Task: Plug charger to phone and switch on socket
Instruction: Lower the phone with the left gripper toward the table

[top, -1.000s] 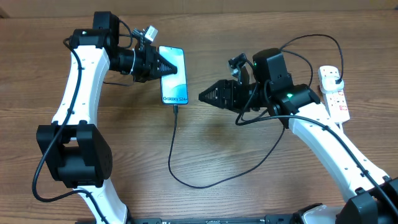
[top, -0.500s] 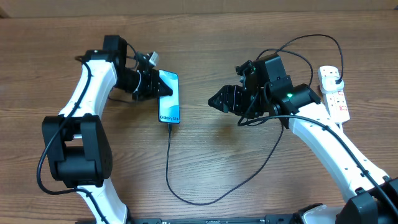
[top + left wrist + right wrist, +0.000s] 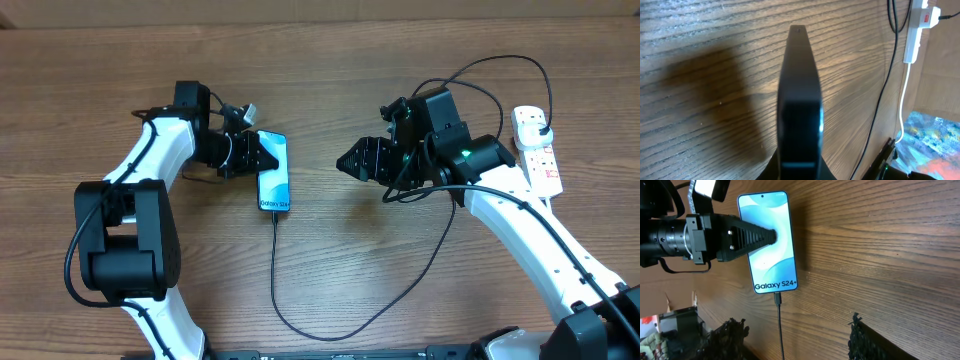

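Overhead order: left pincer, phone, charger, right pincer, socket, all on or above the wooden counter
Left pincer: pinching the phone from its left side, one finger lying across the screen in the right wrist view
Phone: left of centre, screen up, "Galaxy" end towards you; it does not lie flat on the counter yet
Charger: connector tip looks seated in the phone's near edge; the cable loops along the counter and rises to a black plug in the socket
Right pincer: spread and empty, pointing at the phone, well apart from it
Socket: far right edge; you cannot read from here whether its red switch is on
Step in hand: plugging in looks done; you are lowering the phone to the counter
Next move: let the phone go, swing the right arm round to the socket, press the pincer together, and push the switch with the tip
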{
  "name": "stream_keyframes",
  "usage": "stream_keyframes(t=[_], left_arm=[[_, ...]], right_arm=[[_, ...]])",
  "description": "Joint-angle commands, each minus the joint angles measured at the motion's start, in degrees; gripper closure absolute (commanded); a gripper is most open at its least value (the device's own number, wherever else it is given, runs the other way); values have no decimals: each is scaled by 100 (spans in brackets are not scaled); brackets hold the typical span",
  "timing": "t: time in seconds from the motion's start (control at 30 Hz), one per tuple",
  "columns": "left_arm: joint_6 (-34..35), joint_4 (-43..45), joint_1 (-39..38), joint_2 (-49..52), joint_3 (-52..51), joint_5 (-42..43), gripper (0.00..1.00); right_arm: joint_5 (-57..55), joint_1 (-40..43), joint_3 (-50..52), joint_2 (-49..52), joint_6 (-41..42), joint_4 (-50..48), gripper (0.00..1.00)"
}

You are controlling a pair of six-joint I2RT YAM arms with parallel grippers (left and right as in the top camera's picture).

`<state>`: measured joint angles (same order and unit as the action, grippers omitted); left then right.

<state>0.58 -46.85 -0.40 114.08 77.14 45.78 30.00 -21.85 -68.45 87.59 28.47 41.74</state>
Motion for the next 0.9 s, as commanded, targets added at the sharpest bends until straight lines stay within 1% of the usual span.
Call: stream_keyframes(t=[0.0, 0.57, 0.7, 0.87], left_arm=[[179, 55, -52, 57, -7, 164, 96], [417, 57, -229, 304, -11, 164, 96], [518, 42, -229, 304, -11, 162, 94], [632, 35, -229, 304, -11, 162, 89]], right_arm=[[-42, 7, -24, -175, -44, 0, 30], [-42, 7, -24, -177, -46, 4, 31], [-42, 7, -24, -177, -46, 7, 30], [-42, 7, -24, -175, -44, 28, 31]])
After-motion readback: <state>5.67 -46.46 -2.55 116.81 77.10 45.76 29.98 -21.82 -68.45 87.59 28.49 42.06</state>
